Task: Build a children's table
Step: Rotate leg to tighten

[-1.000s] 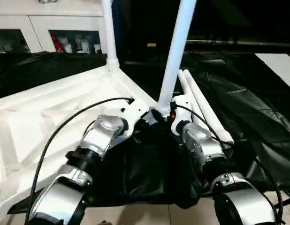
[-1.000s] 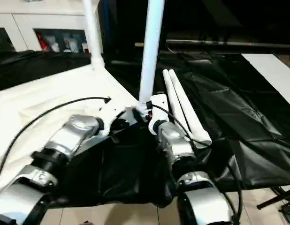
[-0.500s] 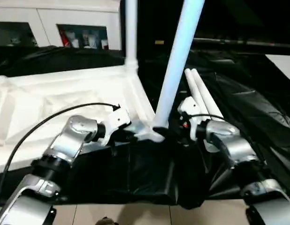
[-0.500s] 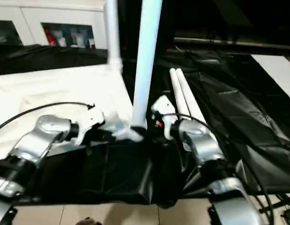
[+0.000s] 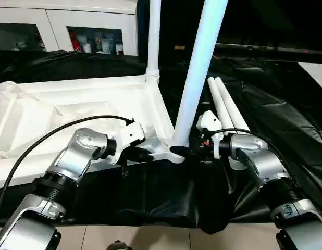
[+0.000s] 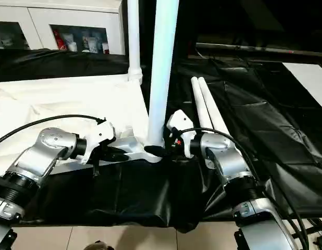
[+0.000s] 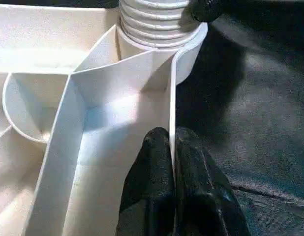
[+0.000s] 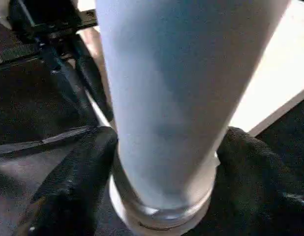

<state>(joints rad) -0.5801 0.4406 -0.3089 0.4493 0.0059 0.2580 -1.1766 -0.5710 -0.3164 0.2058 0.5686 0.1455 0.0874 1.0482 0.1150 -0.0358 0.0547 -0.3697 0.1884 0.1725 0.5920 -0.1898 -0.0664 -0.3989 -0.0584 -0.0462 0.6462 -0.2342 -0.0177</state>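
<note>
Black sheeting underlies the upturned table top. Left fingers pinch its rim; right fingers straddle the near leg.

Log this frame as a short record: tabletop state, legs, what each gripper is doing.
tabletop: white ribbed plastic top, underside up on black sheet
legs fitted: two upright white tubular legs, near corner and far corner
legs loose: two white legs lying side by side on the sheet
left gripper: shut on the top's edge wall
right gripper: fingers either side of near leg's base
</note>
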